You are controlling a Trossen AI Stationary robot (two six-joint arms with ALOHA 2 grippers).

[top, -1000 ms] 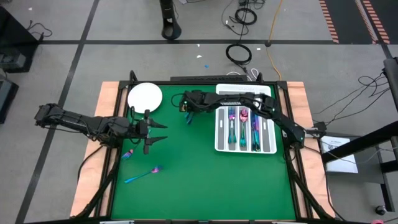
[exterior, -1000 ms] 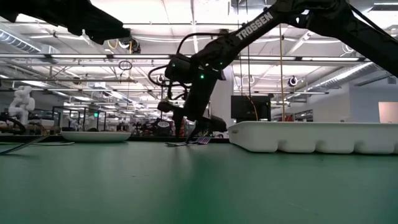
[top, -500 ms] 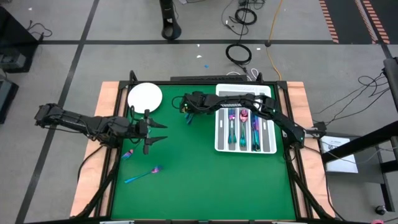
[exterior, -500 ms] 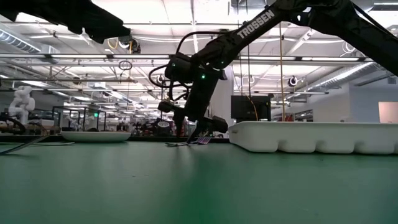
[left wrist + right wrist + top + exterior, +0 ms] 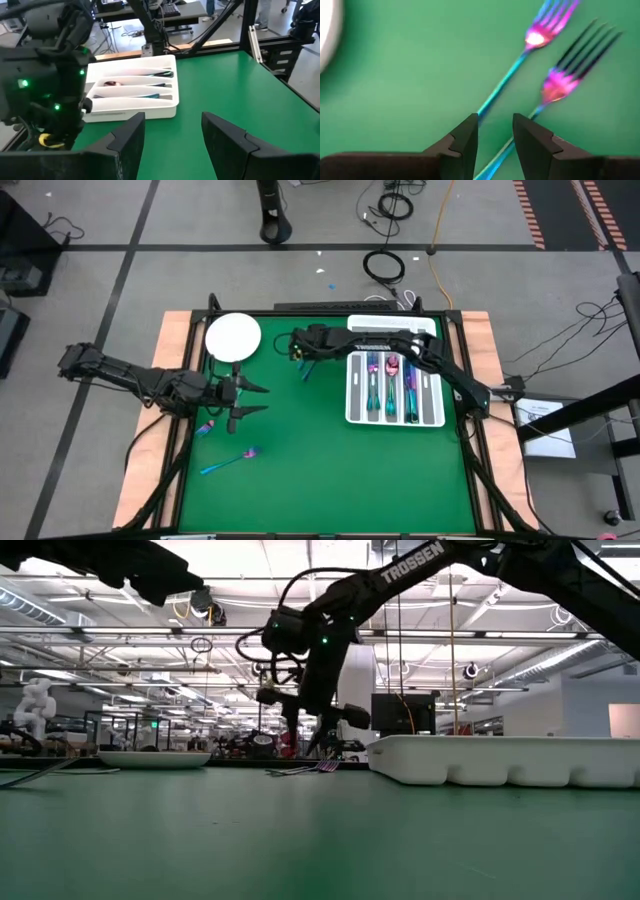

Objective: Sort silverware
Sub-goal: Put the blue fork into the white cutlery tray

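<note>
A: We have the right gripper [image 5: 303, 358] over the green table mat [image 5: 320, 460], just beside the white compartmented plastic tray [image 5: 432, 394]. Its jaws stand partly open with nothing between them.

B: And from its wrist we see two slim iridescent metal forks, pink at the tines and teal down the handles. The first fork [image 5: 522, 52] lies just beyond the dark fingertips [image 5: 467, 131], with its handle running down towards the gap. The second fork [image 5: 555, 90] lies beside it, and its handle passes right by the other finger. Neither is gripped.

A: From table height we see those forks [image 5: 305, 769] flat on the mat, with the gripper hanging just above them, apart from the metal.

B: Any writing?

A: We read "TROSSEN" in white letters along the right arm [image 5: 412, 562]. We can read nothing else.

B: The left gripper [image 5: 243, 399] sits over the mat's left part, near the round white plate [image 5: 233, 336]. Its jaws stand half open and empty.

A: More silverware lies near it: an iridescent pink-and-teal fork [image 5: 228, 461] towards the front edge, and a small pink-tinted piece [image 5: 206, 425] just beside the left arm.

B: We also see several iridescent pieces [image 5: 389, 385] lying lengthwise in the tray's compartments.
</note>
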